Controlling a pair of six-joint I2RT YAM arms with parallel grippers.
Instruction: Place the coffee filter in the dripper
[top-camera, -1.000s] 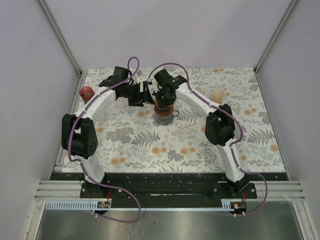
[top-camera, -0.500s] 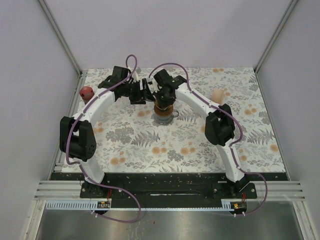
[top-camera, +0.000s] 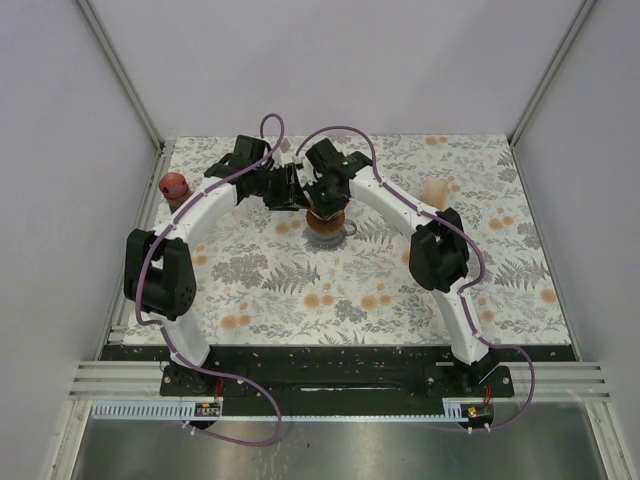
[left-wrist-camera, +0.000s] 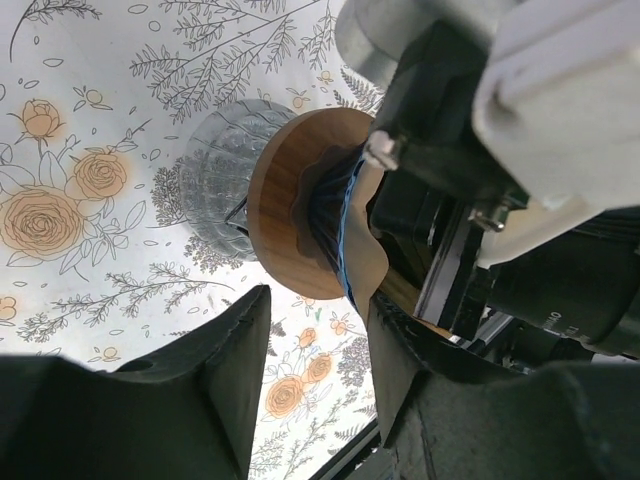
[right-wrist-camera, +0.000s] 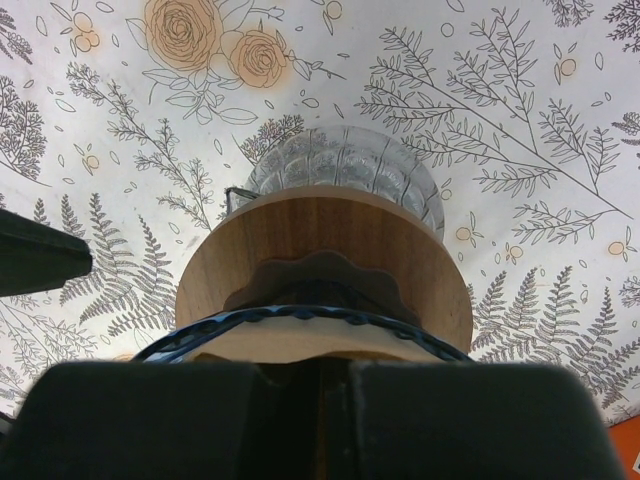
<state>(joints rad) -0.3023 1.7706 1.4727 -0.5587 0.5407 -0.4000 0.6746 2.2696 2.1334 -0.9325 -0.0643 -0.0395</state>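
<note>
The dripper (top-camera: 326, 226) stands mid-table: a wooden collar (right-wrist-camera: 320, 255) and blue wavy rim on a ribbed glass base (right-wrist-camera: 345, 165). It also shows in the left wrist view (left-wrist-camera: 285, 215). My right gripper (top-camera: 326, 196) is directly above it, shut on the brown paper coffee filter (right-wrist-camera: 300, 342), whose lower edge sits inside the blue rim. The filter also shows in the left wrist view (left-wrist-camera: 372, 245). My left gripper (top-camera: 291, 188) is partly open just left of the dripper, jaws closing, with one fingertip (left-wrist-camera: 385, 330) close to the filter's edge; I cannot tell if it touches.
A red round object (top-camera: 174, 185) sits at the table's left edge. A beige cup-like object (top-camera: 435, 191) stands at the right, behind the right arm. White walls close in the table at the back and sides.
My left gripper has moved a little right, closer to the dripper. The right gripper stays over the dripper with the filter.
</note>
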